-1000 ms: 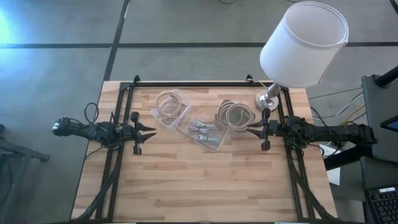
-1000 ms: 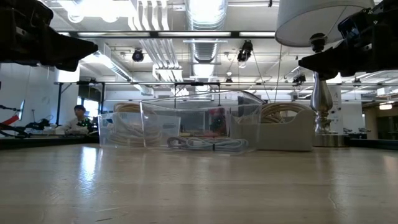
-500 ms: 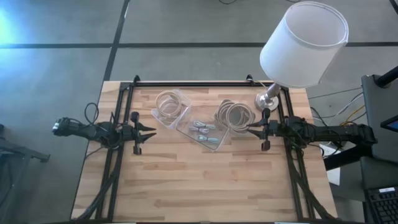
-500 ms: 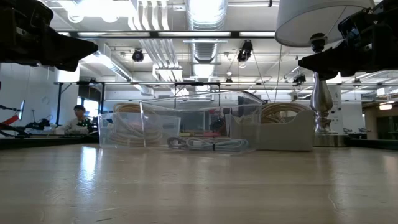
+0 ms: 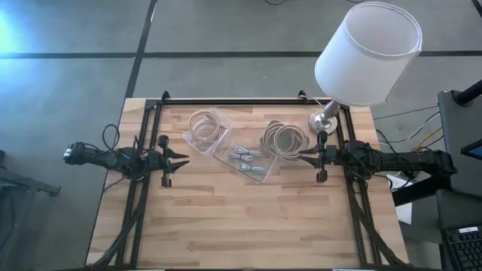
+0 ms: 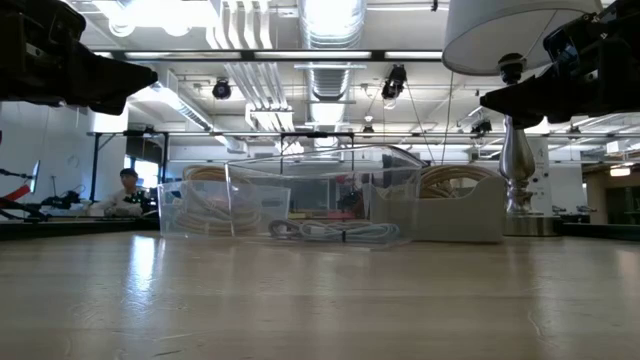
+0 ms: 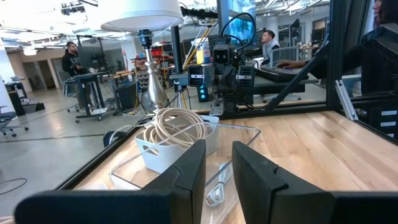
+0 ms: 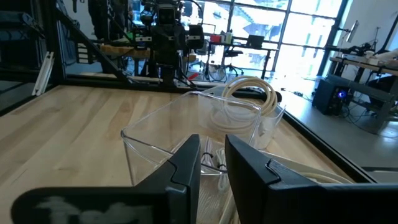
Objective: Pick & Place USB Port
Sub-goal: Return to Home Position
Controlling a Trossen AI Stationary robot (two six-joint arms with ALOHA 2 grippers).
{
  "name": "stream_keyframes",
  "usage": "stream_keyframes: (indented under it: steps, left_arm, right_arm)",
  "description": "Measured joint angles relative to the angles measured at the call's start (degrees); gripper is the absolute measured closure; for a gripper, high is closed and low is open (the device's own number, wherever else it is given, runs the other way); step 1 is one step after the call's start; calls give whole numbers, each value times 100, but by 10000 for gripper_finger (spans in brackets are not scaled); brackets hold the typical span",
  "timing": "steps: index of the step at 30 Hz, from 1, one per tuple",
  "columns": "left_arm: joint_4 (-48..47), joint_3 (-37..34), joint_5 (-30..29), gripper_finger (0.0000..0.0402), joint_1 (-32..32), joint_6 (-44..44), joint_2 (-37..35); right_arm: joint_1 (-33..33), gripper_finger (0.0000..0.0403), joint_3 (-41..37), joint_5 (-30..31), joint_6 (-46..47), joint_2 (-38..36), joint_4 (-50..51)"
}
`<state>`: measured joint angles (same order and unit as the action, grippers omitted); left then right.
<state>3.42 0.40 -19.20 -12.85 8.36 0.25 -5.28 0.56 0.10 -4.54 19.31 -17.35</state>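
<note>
A clear tray [image 5: 260, 167] stands at the table's middle, with small USB pieces and a pale cable [image 5: 244, 156] lying in it; they also show in the low view [image 6: 335, 232]. My left gripper [image 5: 183, 159] hovers to the tray's left, open, with a narrow gap between its fingers [image 7: 218, 163]. My right gripper [image 5: 304, 154] hovers to the tray's right, beside the white bin, also open and narrow [image 8: 213, 163]. Neither touches anything.
A clear tub with a coiled cable [image 5: 205, 129] stands left of and beyond the tray. A white bin of coiled cord [image 5: 283, 139] stands at its right. A lamp with a white shade [image 5: 369, 53] stands at the far right corner. Bare wood [image 5: 241, 218] lies nearer.
</note>
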Motion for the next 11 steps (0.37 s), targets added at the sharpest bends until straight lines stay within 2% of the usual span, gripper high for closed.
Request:
stream_keyframes:
  steps: [11]
  left_arm:
    - [0, 0, 2, 321, 1, 2, 0]
  right_arm:
    - [0, 316, 0, 0, 0, 0, 0]
